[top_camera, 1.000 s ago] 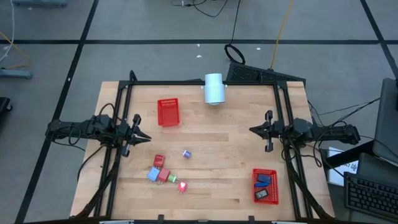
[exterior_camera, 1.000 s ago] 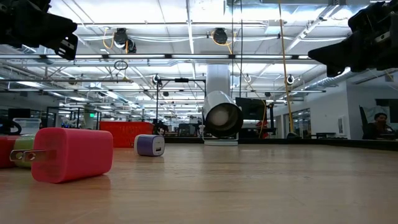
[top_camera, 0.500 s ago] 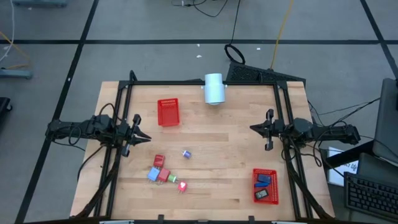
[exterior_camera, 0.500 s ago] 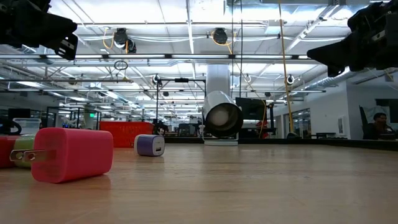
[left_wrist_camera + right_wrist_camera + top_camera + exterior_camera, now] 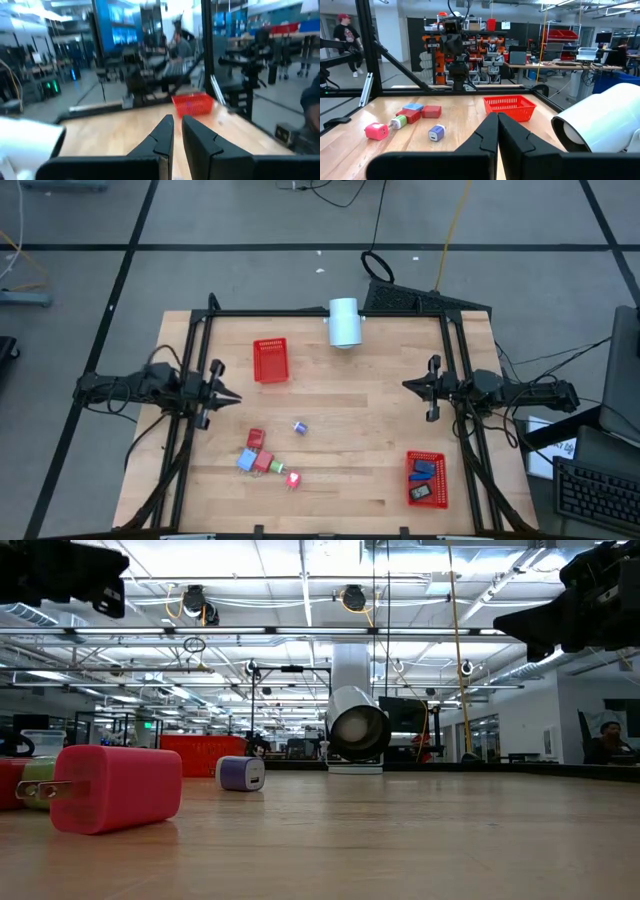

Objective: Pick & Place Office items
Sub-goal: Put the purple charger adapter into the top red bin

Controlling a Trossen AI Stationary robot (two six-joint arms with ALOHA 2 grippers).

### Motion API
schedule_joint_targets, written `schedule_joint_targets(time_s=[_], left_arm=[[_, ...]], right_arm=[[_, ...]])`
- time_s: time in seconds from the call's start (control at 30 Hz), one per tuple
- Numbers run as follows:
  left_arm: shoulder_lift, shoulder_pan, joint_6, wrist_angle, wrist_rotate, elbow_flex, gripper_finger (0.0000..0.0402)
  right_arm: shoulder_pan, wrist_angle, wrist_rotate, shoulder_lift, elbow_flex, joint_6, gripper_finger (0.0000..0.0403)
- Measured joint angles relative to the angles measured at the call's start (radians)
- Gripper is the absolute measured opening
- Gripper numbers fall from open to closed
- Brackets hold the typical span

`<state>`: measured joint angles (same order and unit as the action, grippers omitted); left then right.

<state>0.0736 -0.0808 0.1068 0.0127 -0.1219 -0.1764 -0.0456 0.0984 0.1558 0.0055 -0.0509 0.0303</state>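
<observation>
Left gripper hangs over the table's left edge, dark tapered fingers pinched together on nothing, tips pointing inward. Table is pale wood-grain planks with a black tube frame around it. Just inboard of the left arm, toward the far edge, sits an empty red mesh basket, rectangular, slotted plastic sides. Toward the near edge on the left half lies the loose cluster of office items: a red block, a light blue block and another red block touching each other, and a bright pink-red charger cube just beside them; in the low view that cube reads as a matte rounded-corner shell with metal prongs sticking out its side. A small bluish-white cube sits apart from the cluster, nearer table centre, smooth with rounded edges. At the far edge, mid-table, a white cylinder lies on its side, smooth plastic, dark open end facing the low camera. Near-right corner holds a second red mesh basket with a dark blue piece and a black piece inside. Right gripper hovers over the right side of the table, fingers clamped together, empty, tips pointing inward
</observation>
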Motion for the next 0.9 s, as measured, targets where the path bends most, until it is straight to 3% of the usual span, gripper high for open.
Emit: schedule_joint_targets(time_s=[0.3, 0.53, 0.73, 0.9], left_arm=[[0.000, 0.002, -0.079, -0.192, 0.019, -0.001, 0.0042], [0.000, 0.002, -0.106, -0.199, 0.062, -0.001, 0.0042], [0.000, 0.002, -0.145, -0.195, 0.208, -0.001, 0.0042], [0.000, 0.002, -0.138, -0.170, 0.238, 0.000, 0.0042]], right_arm=[[0.000, 0.002, 0.000, 0.000, 0.000, 0.000, 0.0000], [0.000, 0.002, 0.000, 0.000, 0.000, 0.000, 0.0000], [0.000, 0.002, 0.000, 0.000, 0.000, 0.000, 0.0000], [0.000, 0.002, 0.000, 0.000, 0.000, 0.000, 0.0000]])
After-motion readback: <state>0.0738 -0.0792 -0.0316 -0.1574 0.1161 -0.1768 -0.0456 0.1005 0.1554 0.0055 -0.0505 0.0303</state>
